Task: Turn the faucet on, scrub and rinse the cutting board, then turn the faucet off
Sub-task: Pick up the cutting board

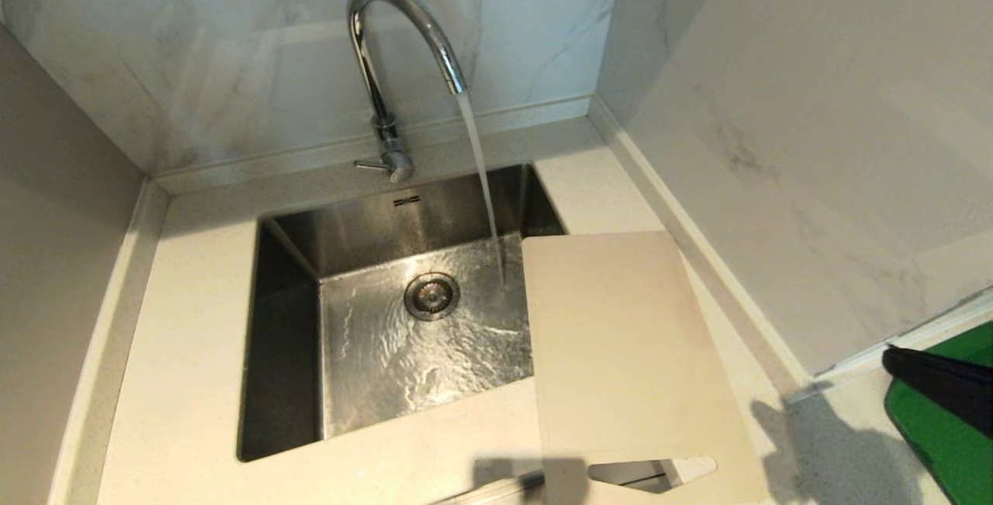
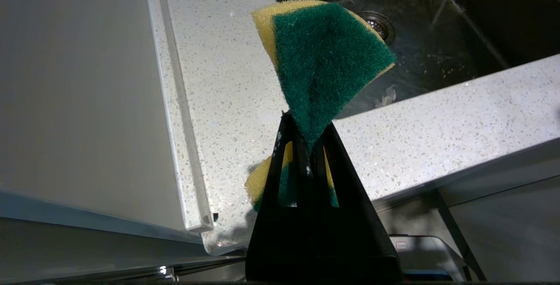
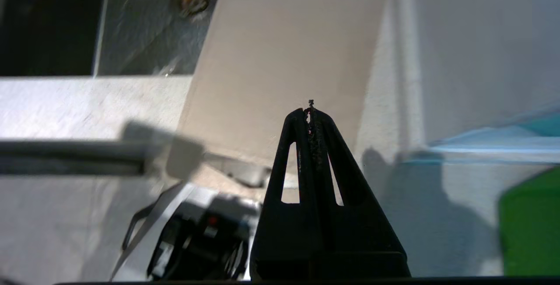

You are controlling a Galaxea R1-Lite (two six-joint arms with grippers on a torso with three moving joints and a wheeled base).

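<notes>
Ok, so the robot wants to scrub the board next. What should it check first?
1. Water running: ok. The faucet pours a stream into the sink.
2. Sponge in hand: ok. The left gripper is shut on the sponge.
3. Board under the water: not ok. The board lies beside the stream, partly over the sink's right edge, partly on the counter.
4. Right gripper holding the board: not ok. The right gripper is shut and empty, clear of the board.
5. Board wet: cannot tell.
</notes>
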